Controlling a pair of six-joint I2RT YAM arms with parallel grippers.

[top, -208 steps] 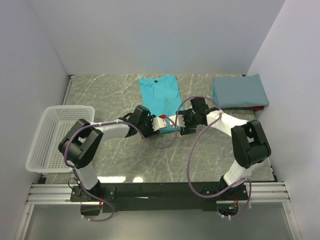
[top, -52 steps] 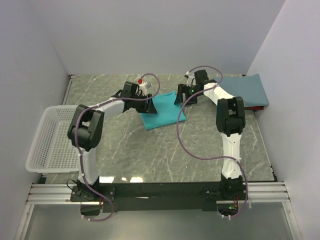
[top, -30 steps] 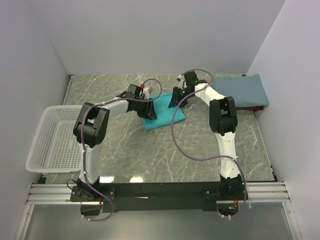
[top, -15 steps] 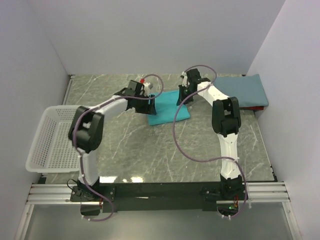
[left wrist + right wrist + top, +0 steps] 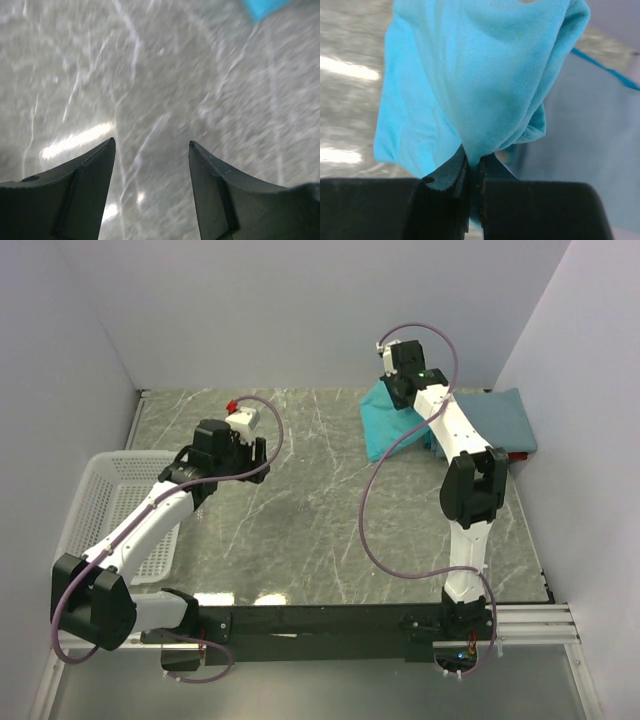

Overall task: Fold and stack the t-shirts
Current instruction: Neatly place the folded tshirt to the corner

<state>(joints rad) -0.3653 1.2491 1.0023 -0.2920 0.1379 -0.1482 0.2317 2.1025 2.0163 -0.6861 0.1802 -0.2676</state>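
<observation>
My right gripper is shut on a bunched fold of the bright teal t-shirt. The shirt hangs from it at the back of the table, just left of the folded slate-blue t-shirt. Its lower right corner reaches the slate-blue one's left edge. My left gripper stands open and empty over bare marble at the left. Only a teal corner shows at the top right of the left wrist view.
A white mesh basket sits at the table's left edge beside my left arm. A red edge shows under the slate-blue shirt. Walls close in the back and both sides. The grey marble table stretches between the arms.
My left gripper opened, let go of the teal shirt and drew back left. My right gripper shut on the shirt and carried it up and right, toward the slate-blue one.
</observation>
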